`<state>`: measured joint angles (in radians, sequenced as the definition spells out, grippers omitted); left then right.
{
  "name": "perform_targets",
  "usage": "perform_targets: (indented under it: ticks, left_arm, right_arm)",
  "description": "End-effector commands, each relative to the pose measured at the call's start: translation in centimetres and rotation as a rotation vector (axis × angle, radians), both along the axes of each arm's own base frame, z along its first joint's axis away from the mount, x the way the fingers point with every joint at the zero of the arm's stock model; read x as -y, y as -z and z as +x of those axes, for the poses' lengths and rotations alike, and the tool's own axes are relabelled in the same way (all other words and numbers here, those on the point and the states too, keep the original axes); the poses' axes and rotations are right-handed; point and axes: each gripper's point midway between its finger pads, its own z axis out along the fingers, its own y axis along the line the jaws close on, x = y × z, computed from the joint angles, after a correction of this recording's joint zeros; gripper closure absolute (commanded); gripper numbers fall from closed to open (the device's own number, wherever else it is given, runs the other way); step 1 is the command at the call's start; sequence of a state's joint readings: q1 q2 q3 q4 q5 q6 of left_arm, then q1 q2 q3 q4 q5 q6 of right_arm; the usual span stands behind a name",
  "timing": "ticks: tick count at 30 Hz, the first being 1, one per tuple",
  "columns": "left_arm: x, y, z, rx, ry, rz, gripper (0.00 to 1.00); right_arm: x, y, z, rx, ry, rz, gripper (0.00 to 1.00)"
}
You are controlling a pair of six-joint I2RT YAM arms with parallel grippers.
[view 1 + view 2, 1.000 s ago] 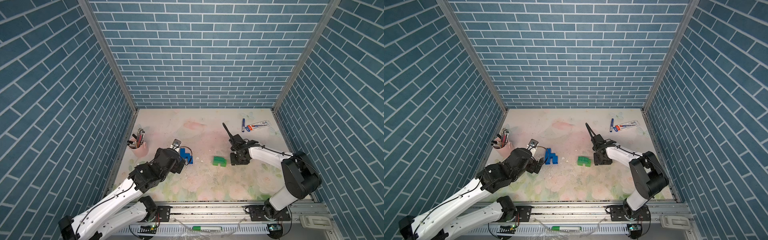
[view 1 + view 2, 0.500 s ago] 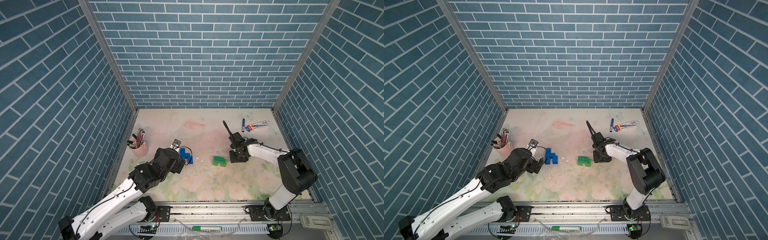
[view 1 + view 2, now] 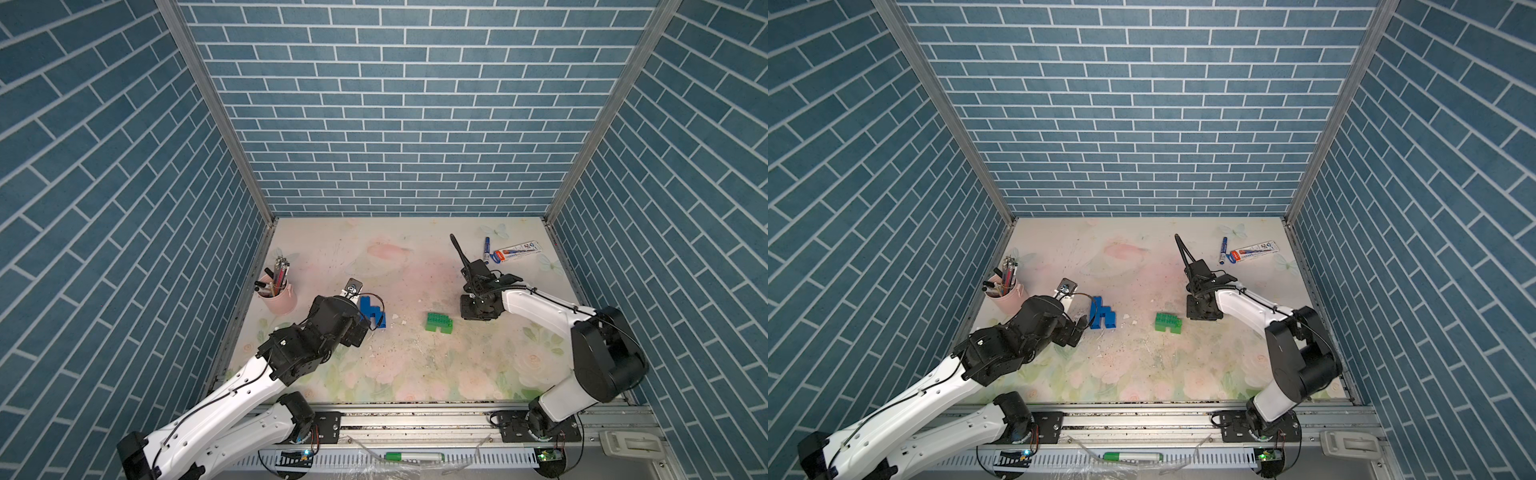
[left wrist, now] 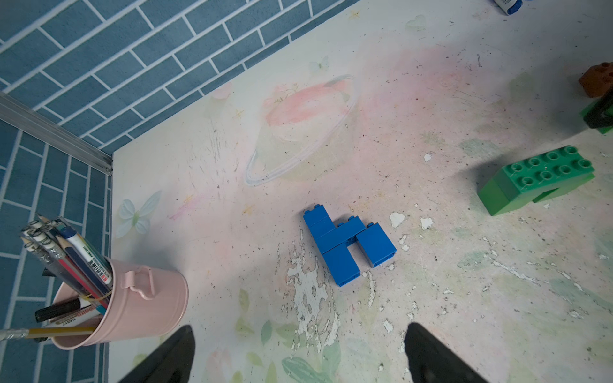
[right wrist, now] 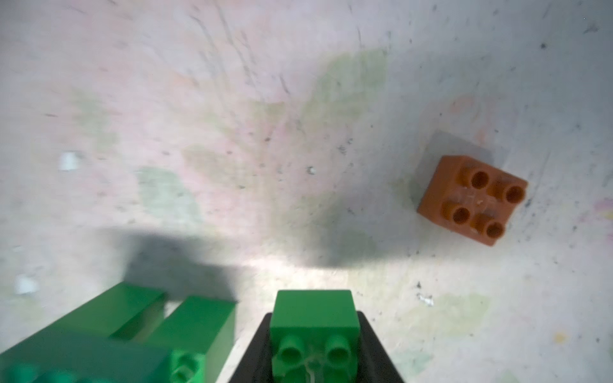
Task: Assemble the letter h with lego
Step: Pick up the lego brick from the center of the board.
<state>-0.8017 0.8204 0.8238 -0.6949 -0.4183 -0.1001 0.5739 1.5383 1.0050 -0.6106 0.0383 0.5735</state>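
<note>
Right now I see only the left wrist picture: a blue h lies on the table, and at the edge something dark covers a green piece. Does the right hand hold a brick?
Observer: Yes. In the right wrist view the right hand is shut on a small green brick.
Operator: Is the orange brick free? I see only its corner.
Observer: The orange brick stands alone on the table, studs up, apart from the hand.
Operator: And how close is the green arch to that hand?
Observer: In the right wrist view the green arch sits close beside the held brick, and the two are not joined.
</note>
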Motion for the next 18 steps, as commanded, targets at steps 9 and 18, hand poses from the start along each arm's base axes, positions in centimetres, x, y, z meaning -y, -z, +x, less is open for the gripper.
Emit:
perform_targets:
  ticks: [9,18]
  left_arm:
    - [-0.6,0.1,-0.2,-0.002,-0.012,-0.003,0.01]
    - [-0.6,-0.6,-0.5,0.014,-0.006,-0.036,0.01]
  right_arm:
    - [-9.1,-5.5,-2.6,-0.099,0.027,0.303,1.0]
    - [-8.0,-7.1,-2.0,0.036,0.142,0.221,1.0]
